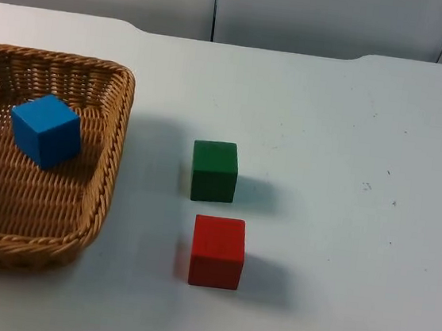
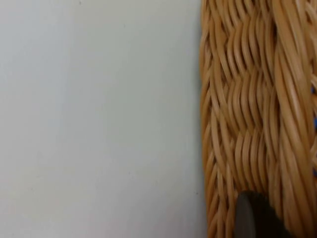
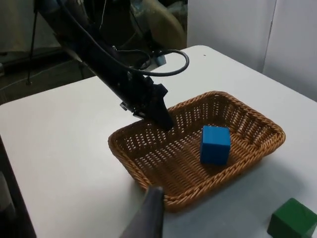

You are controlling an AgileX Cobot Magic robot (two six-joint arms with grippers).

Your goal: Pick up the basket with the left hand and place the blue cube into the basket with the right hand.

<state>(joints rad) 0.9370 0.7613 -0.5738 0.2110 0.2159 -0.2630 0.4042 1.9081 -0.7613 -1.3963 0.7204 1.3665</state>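
1. The basket (image 1: 78, 229) sits at the left side of the white table (image 1: 342, 227), its right wall running beside an open strip of table top.
2. The blue cube (image 1: 46, 130) lies inside the basket on the woven floor, nearer the back wall than the front one, clear of the rim all round.
3. The left gripper (image 3: 163, 121) is at the basket's far left rim; in the right wrist view its tip reaches down onto that rim, well apart from the blue cube. In the left wrist view one black fingertip (image 2: 255, 218) lies against the woven wall. I cannot tell how far its jaws are apart or whether they clamp the rim.
4. The right gripper (image 3: 148, 218) is held back from the basket, over the table; its jaws are partly open.
5. The green cube (image 1: 214, 171) and the red cube (image 1: 217, 251) stand just beside each other, not touching, to the right of the basket, with bare table between them and its wall and more open table to their right.
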